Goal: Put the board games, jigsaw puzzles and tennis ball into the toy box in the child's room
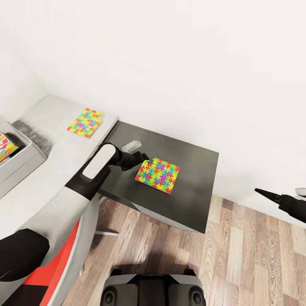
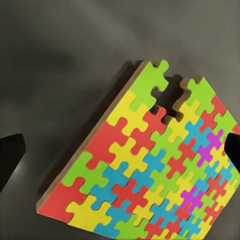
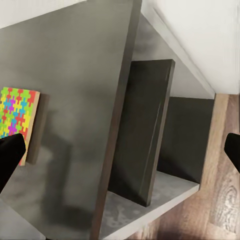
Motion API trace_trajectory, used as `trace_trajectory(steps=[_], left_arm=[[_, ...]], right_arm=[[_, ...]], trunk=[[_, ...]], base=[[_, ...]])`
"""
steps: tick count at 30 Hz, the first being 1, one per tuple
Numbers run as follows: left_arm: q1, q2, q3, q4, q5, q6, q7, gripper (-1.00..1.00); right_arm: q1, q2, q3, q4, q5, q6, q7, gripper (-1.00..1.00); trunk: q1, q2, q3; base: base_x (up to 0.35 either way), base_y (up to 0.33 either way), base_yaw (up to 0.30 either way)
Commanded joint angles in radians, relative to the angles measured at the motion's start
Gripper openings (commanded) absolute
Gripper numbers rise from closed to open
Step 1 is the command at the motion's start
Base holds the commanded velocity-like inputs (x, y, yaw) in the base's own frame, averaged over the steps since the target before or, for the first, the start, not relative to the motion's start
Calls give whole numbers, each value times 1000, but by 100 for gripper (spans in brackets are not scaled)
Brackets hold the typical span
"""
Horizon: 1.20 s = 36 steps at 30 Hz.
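One jigsaw puzzle (image 1: 157, 175) lies flat on the dark grey wing (image 1: 193, 170) of the table. My left gripper (image 1: 143, 163) is at its far-left corner, low over the wing. In the left wrist view the puzzle (image 2: 150, 170) spans the gap between the two wide-apart fingertips (image 2: 11, 159), so the gripper is open with nothing in its grip. A second jigsaw puzzle (image 1: 85, 122) rests on the light grey top (image 1: 55, 140). The toy box (image 1: 26, 158) stands at the far left with a colourful game box (image 1: 6, 148) inside. My right gripper (image 1: 267, 195) hangs open over the floor, right of the table.
A white wall runs close behind the table. A small pale part of my left wrist shows over the dark wing. Wooden floor (image 1: 250, 259) lies to the right. The right wrist view shows the wing's side, its open shelf (image 3: 150, 200) and the puzzle's edge (image 3: 20, 117).
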Motion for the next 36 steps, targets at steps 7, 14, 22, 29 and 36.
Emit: trace_trajectory(steps=[7, 14, 22, 29, 36], left_arm=[[-13, 3, -3, 27, 8, -6, -9, 100], [-41, 5, -3, 64, 7, -7, -29, 100], [-75, 3, -3, 132, 5, -11, -78, 100], [-90, 0, -3, 171, -34, -11, -118, 100], [-95, -2, -2, 184, -65, -12, -145, 100]], right_arm=[[0, 0, -21, 0, 5, 5, 8, 100], [0, 0, -29, 0, 5, 5, 8, 100], [0, 0, -32, 0, 5, 5, 9, 100], [0, 0, -36, 0, 5, 5, 9, 100], [0, 0, -39, 0, 5, 5, 9, 100]], trunk=[[1, -2, -2], [1, -2, -2], [1, -2, -2], [1, -2, -2], [1, -2, -2]], base=[[0, 0, 0], [0, 0, 0], [0, 0, 0], [0, 0, 0], [0, 0, 0]])
